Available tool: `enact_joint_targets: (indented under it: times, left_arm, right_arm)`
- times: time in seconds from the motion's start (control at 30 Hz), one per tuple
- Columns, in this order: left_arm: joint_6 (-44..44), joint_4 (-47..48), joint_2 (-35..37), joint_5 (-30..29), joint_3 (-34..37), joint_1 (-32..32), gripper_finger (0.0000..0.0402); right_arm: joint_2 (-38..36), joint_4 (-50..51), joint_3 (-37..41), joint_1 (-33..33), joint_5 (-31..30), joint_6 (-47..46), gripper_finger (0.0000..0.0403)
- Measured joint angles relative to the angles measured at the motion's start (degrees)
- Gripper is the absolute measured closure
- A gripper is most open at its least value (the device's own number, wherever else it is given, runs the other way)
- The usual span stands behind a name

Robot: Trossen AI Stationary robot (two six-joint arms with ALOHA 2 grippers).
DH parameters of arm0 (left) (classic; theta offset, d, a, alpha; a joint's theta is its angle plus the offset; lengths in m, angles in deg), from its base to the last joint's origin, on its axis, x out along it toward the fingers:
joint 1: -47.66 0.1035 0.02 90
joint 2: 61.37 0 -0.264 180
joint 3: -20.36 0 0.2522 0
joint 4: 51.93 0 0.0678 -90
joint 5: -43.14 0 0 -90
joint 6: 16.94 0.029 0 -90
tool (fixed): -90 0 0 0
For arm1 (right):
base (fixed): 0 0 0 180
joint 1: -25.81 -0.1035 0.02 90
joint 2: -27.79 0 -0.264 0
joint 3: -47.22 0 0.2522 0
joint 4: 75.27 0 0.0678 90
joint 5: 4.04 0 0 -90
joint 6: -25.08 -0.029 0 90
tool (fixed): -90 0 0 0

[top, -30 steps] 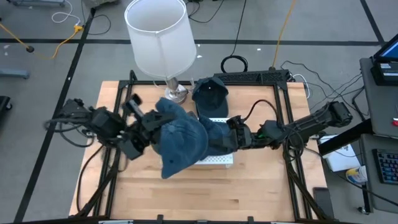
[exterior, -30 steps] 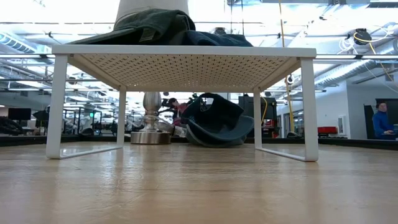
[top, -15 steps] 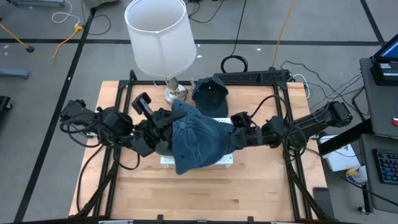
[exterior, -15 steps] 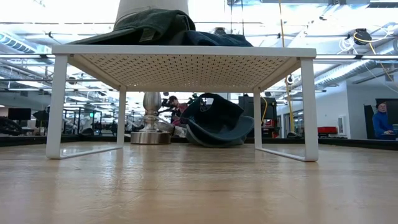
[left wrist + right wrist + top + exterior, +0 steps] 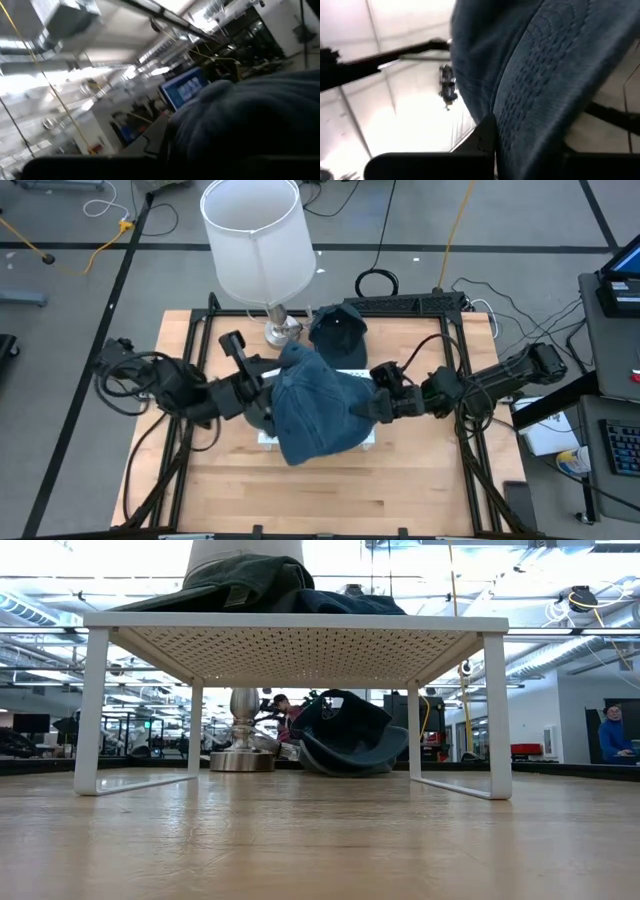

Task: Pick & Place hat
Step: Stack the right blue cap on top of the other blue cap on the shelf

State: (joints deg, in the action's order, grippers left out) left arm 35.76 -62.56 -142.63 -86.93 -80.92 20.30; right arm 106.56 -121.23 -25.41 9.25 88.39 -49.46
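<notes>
High view: blue hat (image 5: 315,415) is held in the air above the white rack (image 5: 352,438) at mid-desk (image 5: 400,490); right pincer (image 5: 368,406) is clamped on the hat's edge; left pincer (image 5: 262,402) touches its opposite side, opening cannot be told; a dark cap (image 5: 337,332) sits beside the lamp (image 5: 255,240). Low view: other hats rest atop the rack (image 5: 295,635). Right wrist view: fabric (image 5: 545,85) fills the jaws.

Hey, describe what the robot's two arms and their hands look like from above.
Both arms are dark, nearly black, built of chunky jointed segments. Black cables loop off the left arm near its base and trail along the right arm. Each ends in a blocky dark hand: left hand, right hand. No markings visible.
</notes>
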Motion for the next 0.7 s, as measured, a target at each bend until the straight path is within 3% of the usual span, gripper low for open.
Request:
enact_joint_targets:
  times: [0.27,0.47,0.7]
  left_arm:
    - [-17.7,16.1,3.7,-17.2,0.0,-4.2,0.0234]
    - [-30.3,24.8,6.1,-18.5,0.0,-7.0,0.0194]
    - [-37.8,30.3,6.4,-18.7,0.0,-7.9,0.0188]
  right_arm:
    - [-7.1,3.6,3.6,0.9,2.3,0.7,0.0398]
    - [-18.2,9.0,13.8,1.9,-1.0,-0.3,0.0398]
    - [-28.4,9.1,26.1,4.2,-1.9,-4.3,0.0398]
